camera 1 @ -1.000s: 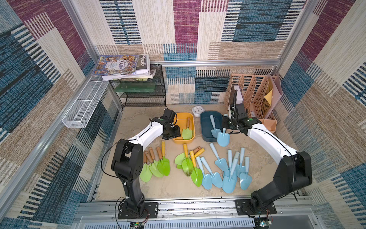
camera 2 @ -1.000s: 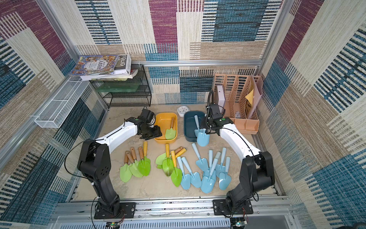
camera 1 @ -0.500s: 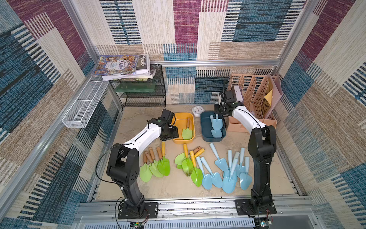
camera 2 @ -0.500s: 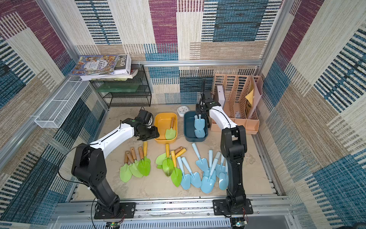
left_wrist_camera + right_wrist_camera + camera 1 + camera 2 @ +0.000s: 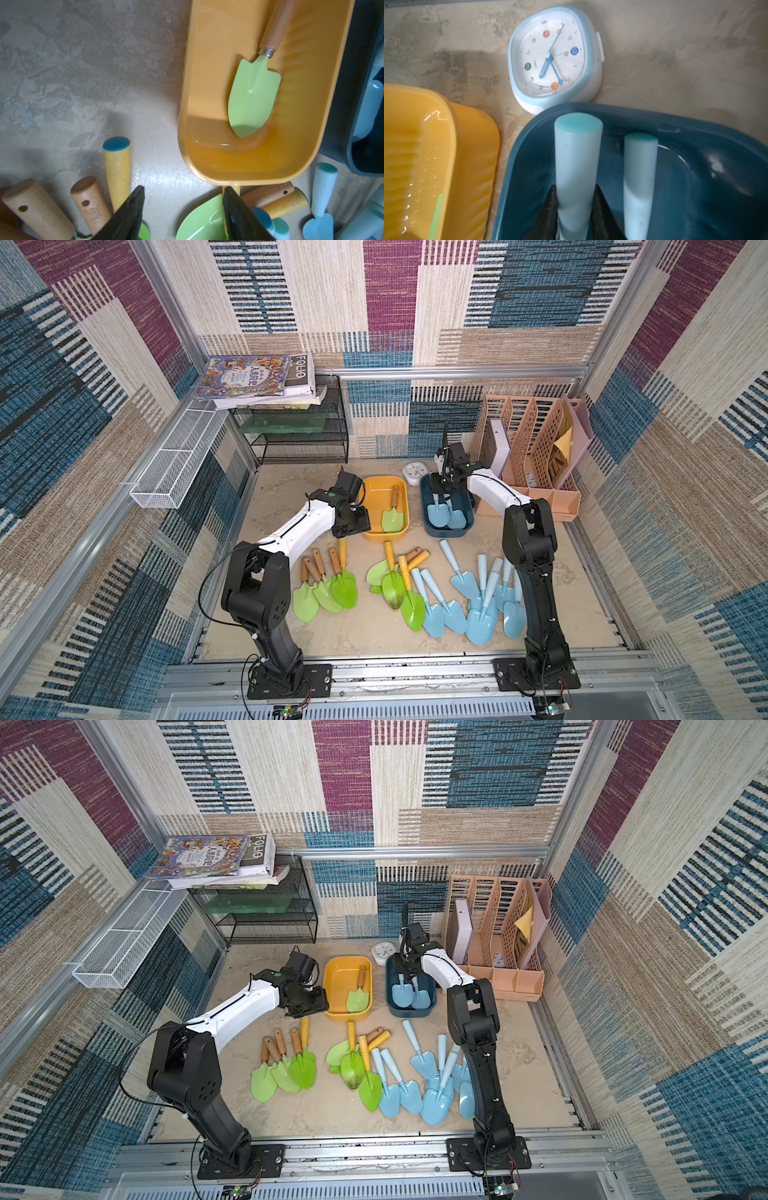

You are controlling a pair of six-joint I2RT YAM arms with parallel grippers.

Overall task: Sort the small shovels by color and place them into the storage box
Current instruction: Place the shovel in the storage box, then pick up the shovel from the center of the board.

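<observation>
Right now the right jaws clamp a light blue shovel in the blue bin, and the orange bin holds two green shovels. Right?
No: the orange bin holds just one green shovel, wooden-handled, as the left wrist view shows. The rest holds.

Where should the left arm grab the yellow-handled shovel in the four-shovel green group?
Take the yellow-handled shovel by its handle's far end, from above, jaws across it: it lies flat, that end juts past the wooden handles, and its blade overlaps the neighbours.
</observation>
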